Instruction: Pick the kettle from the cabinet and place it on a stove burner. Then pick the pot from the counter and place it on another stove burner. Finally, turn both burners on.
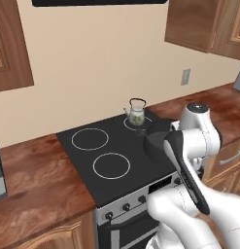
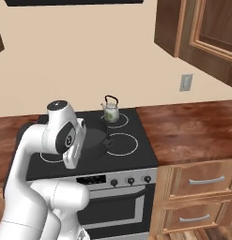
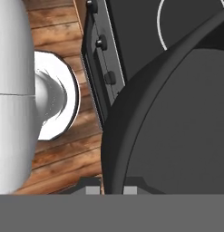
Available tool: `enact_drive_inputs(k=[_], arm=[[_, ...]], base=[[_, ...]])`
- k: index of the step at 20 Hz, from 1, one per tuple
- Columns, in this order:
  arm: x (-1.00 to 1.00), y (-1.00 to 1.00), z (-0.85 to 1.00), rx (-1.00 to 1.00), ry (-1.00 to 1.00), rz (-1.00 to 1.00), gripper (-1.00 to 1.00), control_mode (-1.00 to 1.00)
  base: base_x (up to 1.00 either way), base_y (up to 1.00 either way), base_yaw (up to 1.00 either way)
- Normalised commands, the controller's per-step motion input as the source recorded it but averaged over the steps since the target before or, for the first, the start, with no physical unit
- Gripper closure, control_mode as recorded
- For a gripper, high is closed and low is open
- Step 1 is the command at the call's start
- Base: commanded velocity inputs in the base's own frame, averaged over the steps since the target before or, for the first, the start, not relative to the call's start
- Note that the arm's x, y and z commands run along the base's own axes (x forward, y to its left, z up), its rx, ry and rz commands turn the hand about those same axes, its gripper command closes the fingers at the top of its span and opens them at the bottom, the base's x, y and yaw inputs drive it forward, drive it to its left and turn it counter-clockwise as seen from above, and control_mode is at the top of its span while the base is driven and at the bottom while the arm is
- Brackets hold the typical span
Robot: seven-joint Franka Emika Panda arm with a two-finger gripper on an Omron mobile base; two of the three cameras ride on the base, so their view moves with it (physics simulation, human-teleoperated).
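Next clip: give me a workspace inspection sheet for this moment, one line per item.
Surface: black glass cooktop set in the reddish-brown counter.
Job's things: kettle upright on the rear right burner; dark pot over the cooktop near the front right burner, with its rim between the fingertips in the hand view; whether its base touches the glass cannot be told.
Clutter: nothing seen.
Grippers: gripper shut on the pot's rim.
Cables: nothing seen.
Surroundings: range knobs, drawers, wall outlet, dark wall cabinets, wood plank floor.
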Motion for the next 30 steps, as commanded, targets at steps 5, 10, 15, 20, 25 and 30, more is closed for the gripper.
enact_drive_inputs(k=[5,10,15,20,25,30], arm=[[0.32,-0.04,0.00,0.00,0.00,0.00,1.00,-1.00],[0.35,-0.13,0.00,0.00,0.00,0.00,1.00,-1.00],[0.36,-0.18,-0.02,0.00,0.00,0.00,1.00,-1.00],[0.39,-0.16,-0.04,0.00,0.00,0.00,1.00,-1.00],[0.37,-0.17,-0.07,0.00,0.00,0.00,1.00,-1.00],[0.30,-0.24,-0.09,0.00,0.00,0.00,1.00,-1.00]], base=[[0.00,0.00,0.00],[0.00,0.00,0.00],[0.00,0.00,0.00],[0.00,0.00,0.00],[0.00,0.00,0.00],[0.00,0.00,0.00]])
